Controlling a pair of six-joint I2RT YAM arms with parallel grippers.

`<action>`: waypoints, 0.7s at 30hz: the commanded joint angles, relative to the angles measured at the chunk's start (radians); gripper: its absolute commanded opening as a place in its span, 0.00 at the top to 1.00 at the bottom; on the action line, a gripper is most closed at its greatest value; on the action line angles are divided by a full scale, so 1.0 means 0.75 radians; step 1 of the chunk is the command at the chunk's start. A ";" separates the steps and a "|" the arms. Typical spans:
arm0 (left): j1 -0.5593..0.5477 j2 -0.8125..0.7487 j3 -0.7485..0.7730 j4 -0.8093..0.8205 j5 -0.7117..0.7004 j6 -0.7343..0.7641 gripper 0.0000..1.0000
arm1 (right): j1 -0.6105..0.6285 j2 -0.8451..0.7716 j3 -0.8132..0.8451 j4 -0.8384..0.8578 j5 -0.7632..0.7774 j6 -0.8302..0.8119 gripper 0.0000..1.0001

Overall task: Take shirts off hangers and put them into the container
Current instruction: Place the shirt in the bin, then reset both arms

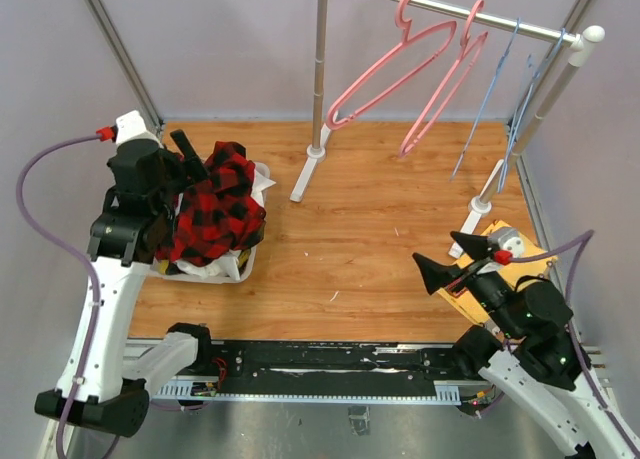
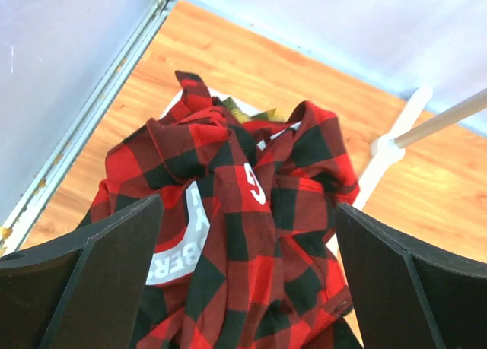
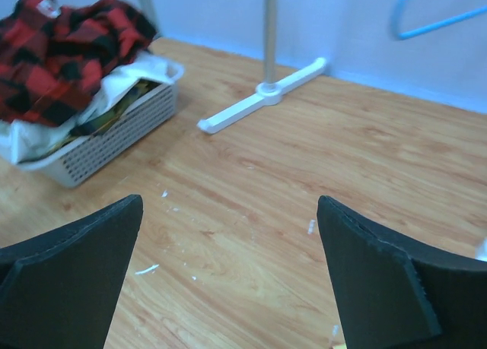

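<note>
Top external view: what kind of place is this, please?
Probably a robot test cell staged as a laundry corner: plain walls around a wooden tabletop, a clothes rail with empty hangers, and a white basket heaped with shirts.

The broad middle of the wooden table [image 1: 370,269] lies bare from the near edge to the back wall, an open lane between the basket [image 1: 247,264] at the left and the rack's right foot [image 1: 478,211]. The basket is heaped above its rim with the red plaid shirt [image 1: 215,214], so a reach from above meets cloth first, and the left wall stands close beside it. The rack's left post [image 1: 320,79] and left foot [image 1: 308,174] stand just right of the basket. Under the rail [image 1: 450,10] the pink hangers [image 1: 390,77] and blue hangers [image 1: 487,99] hang slanted, crowding the upper space between the posts, while the tabletop beneath them is free. The right post [image 1: 551,99] stands near the right wall, leaving only a narrow gap.
</note>
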 commanded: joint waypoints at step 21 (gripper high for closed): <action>0.000 -0.334 -0.041 0.001 0.223 -0.043 0.00 | -0.541 0.686 0.587 -0.550 0.208 0.036 0.02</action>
